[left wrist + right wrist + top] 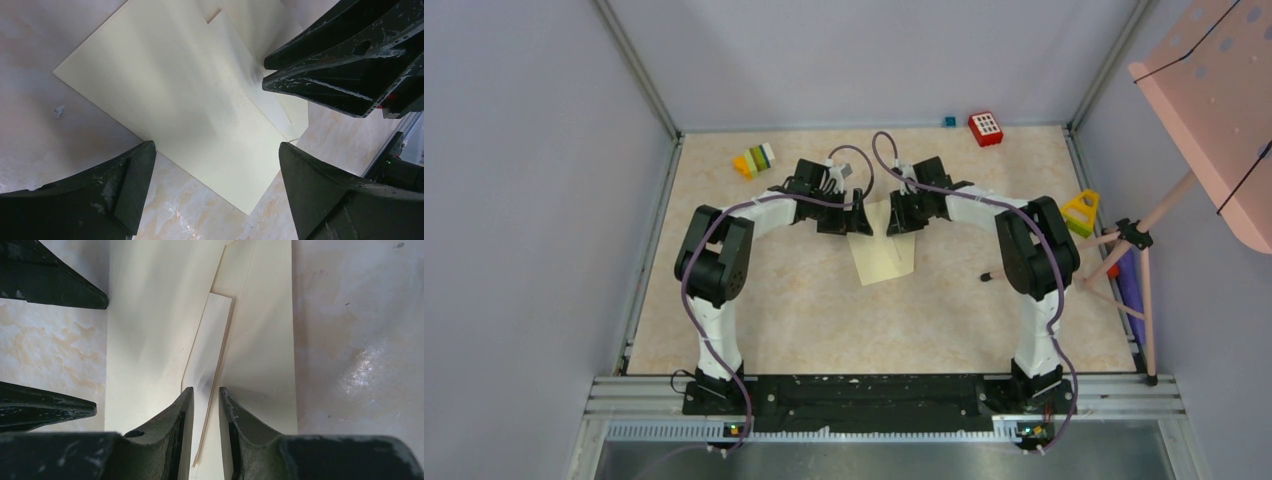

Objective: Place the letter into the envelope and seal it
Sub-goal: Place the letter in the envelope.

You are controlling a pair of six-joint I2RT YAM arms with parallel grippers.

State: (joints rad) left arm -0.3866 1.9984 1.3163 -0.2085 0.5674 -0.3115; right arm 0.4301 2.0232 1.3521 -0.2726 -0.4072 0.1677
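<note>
The cream envelope (882, 255) lies flat on the marbled table between both grippers. Its broad pale face fills the left wrist view (165, 90) and the right wrist view (145, 315). The letter (212, 340), a narrow cream folded sheet, lies along the envelope's opening, its edge running up between my right fingers. My right gripper (206, 390) is closed to a narrow gap on that sheet; it also shows in the top view (898, 224) and the left wrist view (320, 70). My left gripper (216, 145) is wide open and empty just above the envelope's far end, at its left edge (854, 224).
Coloured blocks (755, 160) lie at the back left, with a red block (985, 128) and a small blue cube (949, 121) at the back wall. A yellow triangle toy (1081, 211), a tripod (1129, 240) and a pink perforated panel (1214, 110) stand right. A small dark object (989, 275) lies near the right arm.
</note>
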